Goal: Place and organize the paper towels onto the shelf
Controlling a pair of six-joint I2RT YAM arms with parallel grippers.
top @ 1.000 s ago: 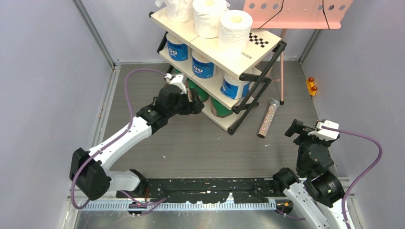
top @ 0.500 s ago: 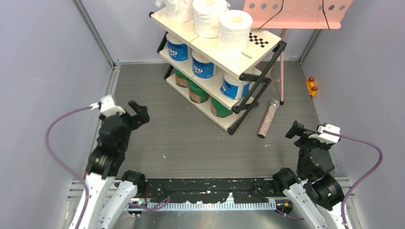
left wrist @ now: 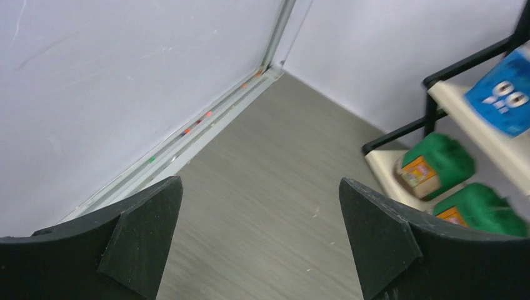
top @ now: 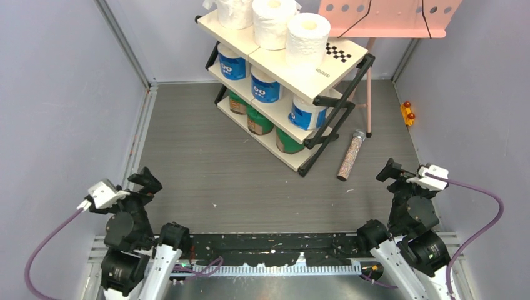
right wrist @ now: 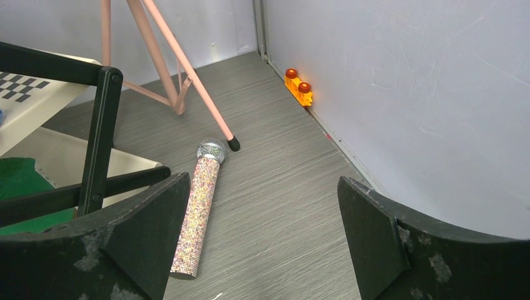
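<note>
Paper towels all on the shelf, left gripper wide and empty well left of it, right gripper likewise, well right.

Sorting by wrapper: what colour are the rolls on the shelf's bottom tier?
The bottom-tier rolls are green with brown ends, clearest in the left wrist view.

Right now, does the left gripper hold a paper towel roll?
No, the left gripper is open, and only the grey table surface shows between its jaws.
</note>
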